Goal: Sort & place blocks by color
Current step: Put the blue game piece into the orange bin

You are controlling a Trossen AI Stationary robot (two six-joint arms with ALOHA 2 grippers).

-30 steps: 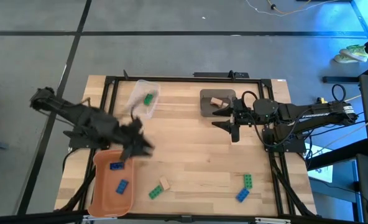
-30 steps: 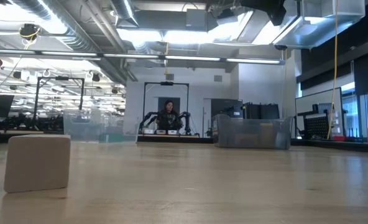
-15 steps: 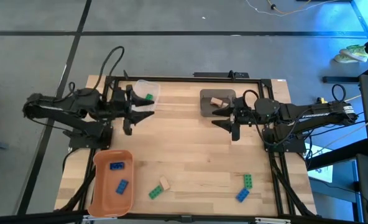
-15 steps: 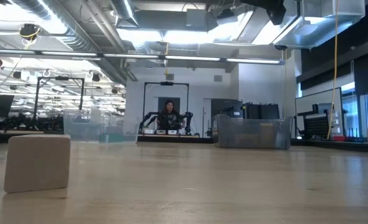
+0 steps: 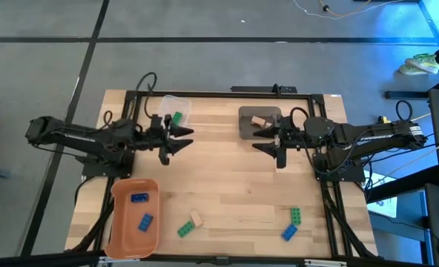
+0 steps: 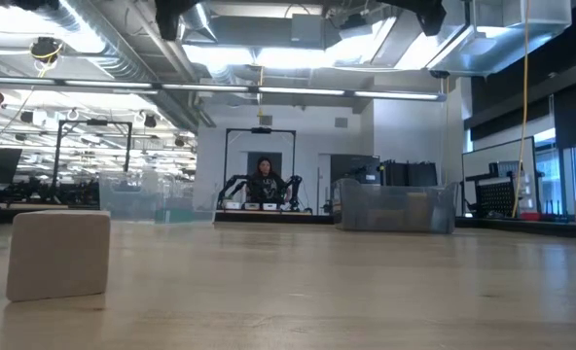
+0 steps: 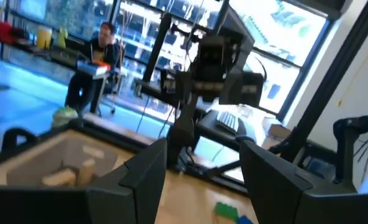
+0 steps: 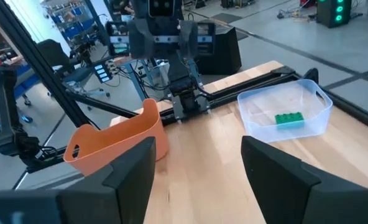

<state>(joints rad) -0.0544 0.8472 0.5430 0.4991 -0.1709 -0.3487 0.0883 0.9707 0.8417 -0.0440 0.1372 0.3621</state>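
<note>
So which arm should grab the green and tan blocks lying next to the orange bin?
Probably the left. Its tool hangs open on the same side of the table as the green block and tan block beside the orange bin. The right tool, also open, sits farther off by the grey bin.

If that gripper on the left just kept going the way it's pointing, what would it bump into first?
Probably nothing on the table: the left gripper, open and empty, points across bare wood toward the right gripper. That gripper looks like the first thing in its line, though height is unclear.
</note>
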